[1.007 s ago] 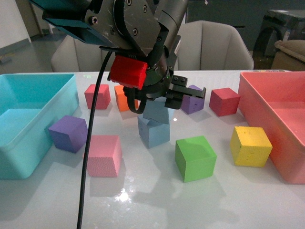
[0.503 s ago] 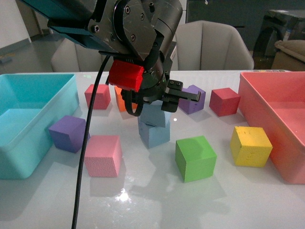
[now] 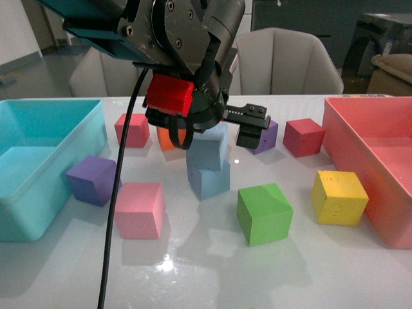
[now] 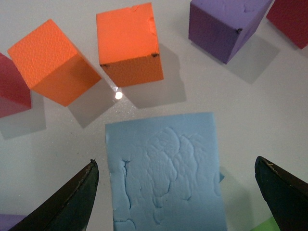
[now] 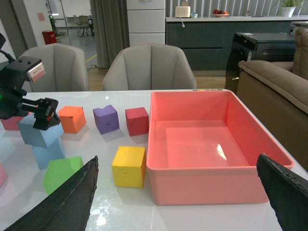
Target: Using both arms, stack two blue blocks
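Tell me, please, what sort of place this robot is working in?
Probably a lounge or kitchen-style room used as a robot test space: grey upholstered chairs stand behind the glossy white table, a dark cabinet counter runs along the back wall, and a beige sofa sits beside the table.

1. On your worktop (image 3: pixel 206 277), a turquoise bin (image 3: pixel 32 212) stands far left and a pink bin (image 3: pixel 386 212) far right.
2. Nearest you sit a pink cube (image 3: pixel 140 209), a green cube (image 3: pixel 264 214) and a yellow cube (image 3: pixel 339 196).
3. A purple cube (image 3: pixel 93 180) sits just beside the turquoise bin.
4. Along the back you have a rose cube (image 3: pixel 132 130), an orange cube (image 3: pixel 162 136), a second purple cube (image 3: pixel 267 135) and a dark red cube (image 3: pixel 302 137).
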Motion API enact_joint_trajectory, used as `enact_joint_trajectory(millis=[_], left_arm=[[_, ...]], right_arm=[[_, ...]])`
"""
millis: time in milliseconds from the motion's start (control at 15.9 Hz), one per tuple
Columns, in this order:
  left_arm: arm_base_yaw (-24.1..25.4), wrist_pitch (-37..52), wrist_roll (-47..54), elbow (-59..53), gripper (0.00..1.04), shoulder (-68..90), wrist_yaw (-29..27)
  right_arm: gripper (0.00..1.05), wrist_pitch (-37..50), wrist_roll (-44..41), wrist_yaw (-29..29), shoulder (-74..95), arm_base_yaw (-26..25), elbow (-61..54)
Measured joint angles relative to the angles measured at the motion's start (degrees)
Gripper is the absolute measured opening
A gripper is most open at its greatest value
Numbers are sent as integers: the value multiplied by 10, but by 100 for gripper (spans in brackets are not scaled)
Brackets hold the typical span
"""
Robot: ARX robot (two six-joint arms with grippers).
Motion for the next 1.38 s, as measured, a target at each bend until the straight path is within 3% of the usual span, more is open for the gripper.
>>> enact_joint_trajectory(millis=[126,503,755,818,881,944,1070,1384], left_arm=[[-8,26,0,-13,98,-40,-1],[-38,190,7,-231,98,-272,35],[-38,250,38,-370,98,-429,28],[-40,289,41,-404,95,-465,4],[-34,383,41,-471,83,-519,-83],[-12,426,40,-534,72,-570,-118],[48,455,38,-635,50,-640,-104],[129,463,37,-770,2,-753,-9]], right_arm=[[98,0,0,0,0,0,0],[98,0,0,0,0,0,0],[98,0,0,0,0,0,0],[98,0,0,0,0,0,0],[98,0,0,0,0,0,0],[98,0,0,0,0,0,0],[98,0,0,0,0,0,0],[98,0,0,0,0,0,0]])
